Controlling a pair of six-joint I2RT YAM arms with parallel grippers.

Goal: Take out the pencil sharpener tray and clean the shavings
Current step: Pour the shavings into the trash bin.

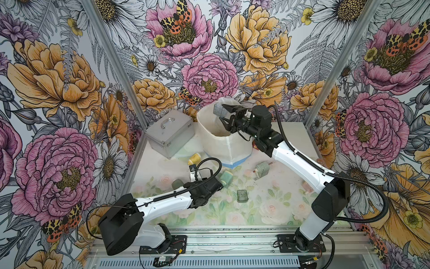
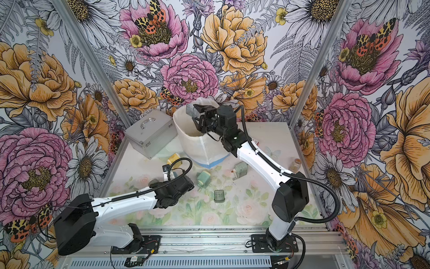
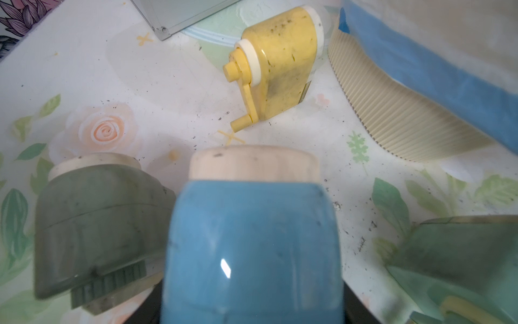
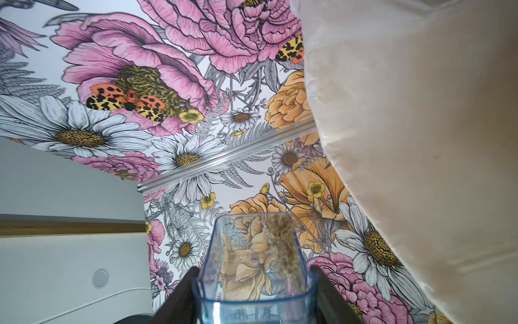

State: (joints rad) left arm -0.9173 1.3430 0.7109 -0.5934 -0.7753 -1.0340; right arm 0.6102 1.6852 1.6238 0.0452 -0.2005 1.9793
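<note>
The right gripper (image 4: 255, 270) is clamped on the clear tray (image 4: 246, 280), held above the mouth of the white bin (image 1: 221, 144) at 12 o'clock on the table. Brownish shavings (image 4: 280, 244) cling along one wall of the tray. At 9 o'clock the left gripper (image 3: 252, 304) grips the blue sharpener (image 3: 252, 224), and dark flecks (image 3: 361, 241) lie scattered nearby.

A case (image 1: 169, 132) stands back left on the desk (image 1: 267, 209) beside a bin (image 1: 223, 144), the right claw (image 1: 223, 114) holds a tray (image 1: 217, 110) over it, a second tray (image 1: 242, 195) lies mid-desk, and the left claw (image 3: 252, 304) grips a sharpener (image 3: 252, 224) left of it.
</note>
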